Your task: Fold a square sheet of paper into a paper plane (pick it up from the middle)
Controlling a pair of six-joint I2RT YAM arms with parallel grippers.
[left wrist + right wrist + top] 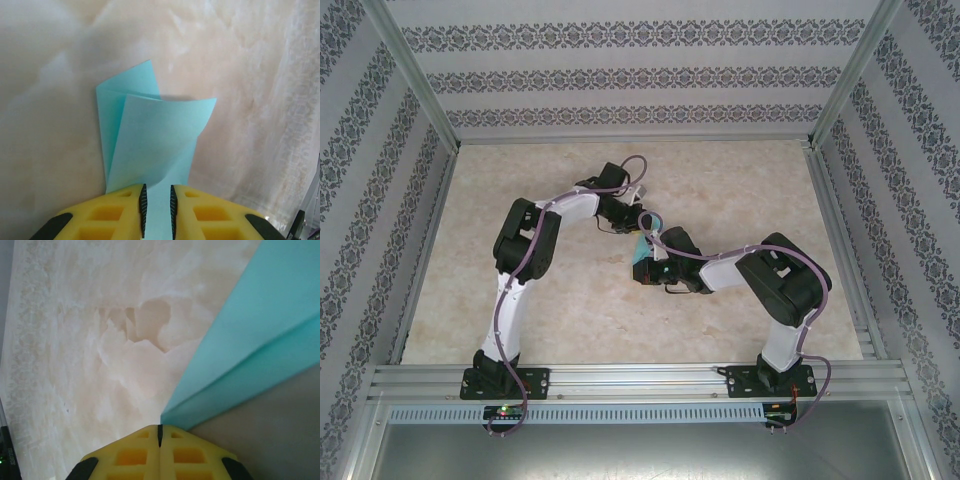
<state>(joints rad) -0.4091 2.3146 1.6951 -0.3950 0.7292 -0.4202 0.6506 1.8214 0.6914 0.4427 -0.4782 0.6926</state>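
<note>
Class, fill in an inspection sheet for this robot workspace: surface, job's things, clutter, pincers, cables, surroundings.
Surface: pale marbled tabletop, flat.
Job's things: square sheet of paper, teal, part-folded into two layers, lying on the tabletop between the two arms.
Clutter: nothing seen.
Pincers: left pincer narrowly parted with the sheet between its jaws; whether it clamps is unclear. Right pincer shut, the sheet's corner at its tips.
Cables: purple cables run along both arms, close to the links.
Surroundings: patterned walls on three sides; aluminium frame at the near edge.
</note>
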